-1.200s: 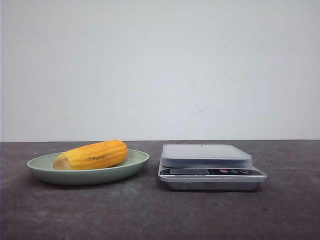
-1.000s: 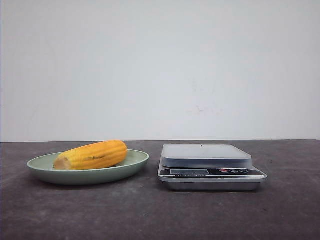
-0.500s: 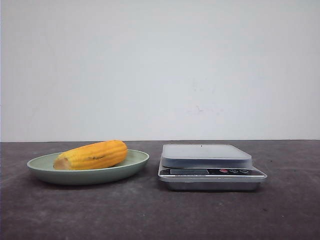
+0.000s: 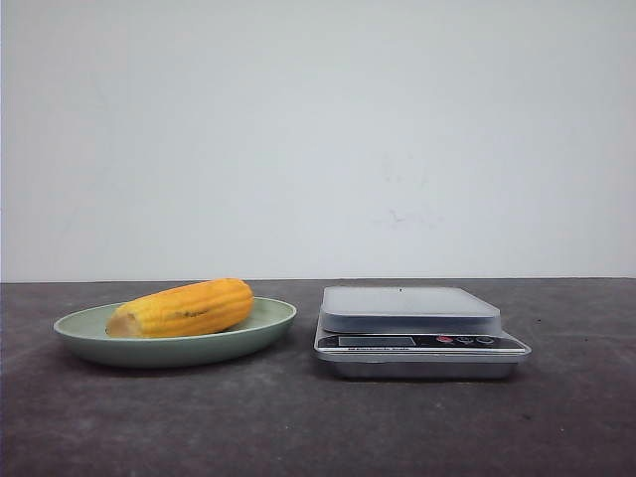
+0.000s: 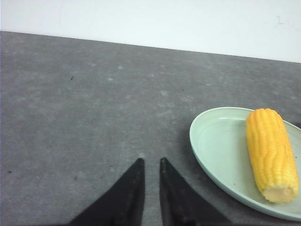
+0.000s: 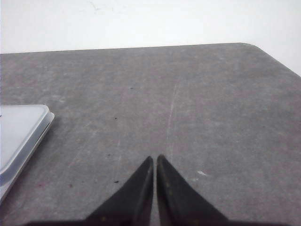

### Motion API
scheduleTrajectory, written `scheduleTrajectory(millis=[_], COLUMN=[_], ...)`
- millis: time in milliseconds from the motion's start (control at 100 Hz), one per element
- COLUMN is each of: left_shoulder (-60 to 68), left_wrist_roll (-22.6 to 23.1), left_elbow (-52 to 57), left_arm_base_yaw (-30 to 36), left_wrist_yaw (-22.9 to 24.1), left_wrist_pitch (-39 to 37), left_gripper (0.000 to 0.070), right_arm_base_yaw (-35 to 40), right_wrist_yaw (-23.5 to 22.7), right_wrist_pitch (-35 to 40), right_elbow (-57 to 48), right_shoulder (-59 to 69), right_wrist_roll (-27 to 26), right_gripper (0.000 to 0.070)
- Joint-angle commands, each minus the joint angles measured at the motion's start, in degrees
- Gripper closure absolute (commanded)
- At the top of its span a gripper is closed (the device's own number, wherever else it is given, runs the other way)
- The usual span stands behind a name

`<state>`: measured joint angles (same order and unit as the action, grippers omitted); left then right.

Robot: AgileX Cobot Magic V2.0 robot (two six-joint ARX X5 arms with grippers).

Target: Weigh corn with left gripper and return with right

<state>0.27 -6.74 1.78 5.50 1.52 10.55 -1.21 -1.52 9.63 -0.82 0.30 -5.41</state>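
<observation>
Hovering above the bare dark table (image 5: 70, 117), the left gripper (image 5: 150, 165) is showing its two black fingers (image 5: 129, 188) nearly pressed together, with only a thin gap between the tips, and it is holding nothing. The plate (image 5: 211, 150) is lying just beside it, apart from the fingertips. On this green plate the corn (image 5: 273, 153) is resting on its side, and its pale cut end is pointing toward the camera in the left wrist view.

The right gripper (image 6: 154, 160) is also hanging over the table (image 6: 211, 103) with its fingers (image 6: 138, 188) pressed together at the tips, and it is empty too. At the edge of the right wrist view a corner of the scale (image 6: 19, 132) is showing, well apart from the fingertips.

In the front view no arm is appearing. The plate (image 4: 238, 343) is sitting on the left part of the table (image 4: 298, 427), and the corn (image 4: 184, 308) is lying across it, slightly tilted, with the pale end on the left. The scale (image 4: 417, 333) is standing just to the right of the plate, not touching it, and its flat grey platform is carrying nothing. Its display and small buttons are facing the camera, but the reading is too small to tell.
</observation>
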Motion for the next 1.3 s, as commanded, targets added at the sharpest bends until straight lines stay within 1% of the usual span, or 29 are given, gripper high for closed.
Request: scheduleTrajectory(millis=[0, 130, 320, 470, 560, 620, 700, 740, 830, 920, 1000, 1140, 1230, 1290], left_shoulder=[-0.07, -0.09, -0.07, -0.07, -0.09, -0.07, -0.07, -0.07, 0.68, 3.3, 7.17, 16.7, 22.71, 25.88], left_wrist_roll=[0.74, 0.72, 0.7, -0.22, -0.33, -2.43, -8.04, -10.12, -12.98, -13.97, -15.45, -14.58, -12.57, -10.88], left_elbow=[-0.98, -0.98, -0.98, -0.98, -0.98, -0.98, -0.87, -0.07, 3.58, 8.72, 14.62, 25.9, 32.81, 36.76], left_arm_base_yaw=[-0.02, -0.02, -0.02, -0.02, 0.0, 0.0, 0.04, 0.04, 0.09, 0.09, 0.09, 0.09, 0.09, 0.09], left_wrist_yaw=[-0.04, -0.04, 0.07, -0.04, -0.07, -0.09, -0.17, -0.72, -0.94, -1.16, -1.14, -2.12, -3.69, -5.07], left_wrist_pitch=[0.2, 0.2, 0.02, -0.2, -1.79, -4.57, -9.7, -10.6, -8.98, -6.67, -5.18, -4.17, -2.16, -0.09], left_gripper=[0.068, 0.068, 0.068, 0.068, 0.068, 0.068, 0.0689, 0.0689, 0.0687, 0.0686, 0.0686, 0.0687, 0.0685, 0.0647], right_arm_base_yaw=[0.07, 0.04, 0.07, 0.07, 0.07, 0.07, 0.07, 0.07, 0.07, 0.07, 0.07, 0.07, 0.07, 0.07], right_wrist_yaw=[0.02, 0.04, -0.07, -0.22, -0.22, -0.22, -0.24, -0.24, -1.22, -1.68, -1.7, -1.64, -1.75, -1.84], right_wrist_pitch=[0.02, -0.2, 0.46, 0.35, 0.44, 0.24, -0.9, -1.95, -3.1, -1.97, -0.33, 5.05, 8.57, 10.84], right_elbow=[0.24, 0.24, 0.24, 0.24, 0.24, 0.24, 0.22, -0.09, -2.58, -7.39, -12.83, -23.1, -28.59, -31.71], right_shoulder=[-0.04, -0.04, -0.04, -0.07, -0.07, -0.07, -0.07, -0.07, -0.02, 1.11, 3.43, 9.64, 12.92, 14.53], right_wrist_roll=[-0.72, 0.13, -0.26, -0.17, -0.46, -1.77, -3.39, -4.07, -6.73, -8.26, -10.93, -11.06, -10.21, -9.66], right_gripper=[0.0691, 0.0691, 0.0691, 0.0691, 0.0691, 0.0691, 0.0692, 0.0693, 0.0694, 0.0694, 0.0695, 0.0695, 0.0693, 0.068])
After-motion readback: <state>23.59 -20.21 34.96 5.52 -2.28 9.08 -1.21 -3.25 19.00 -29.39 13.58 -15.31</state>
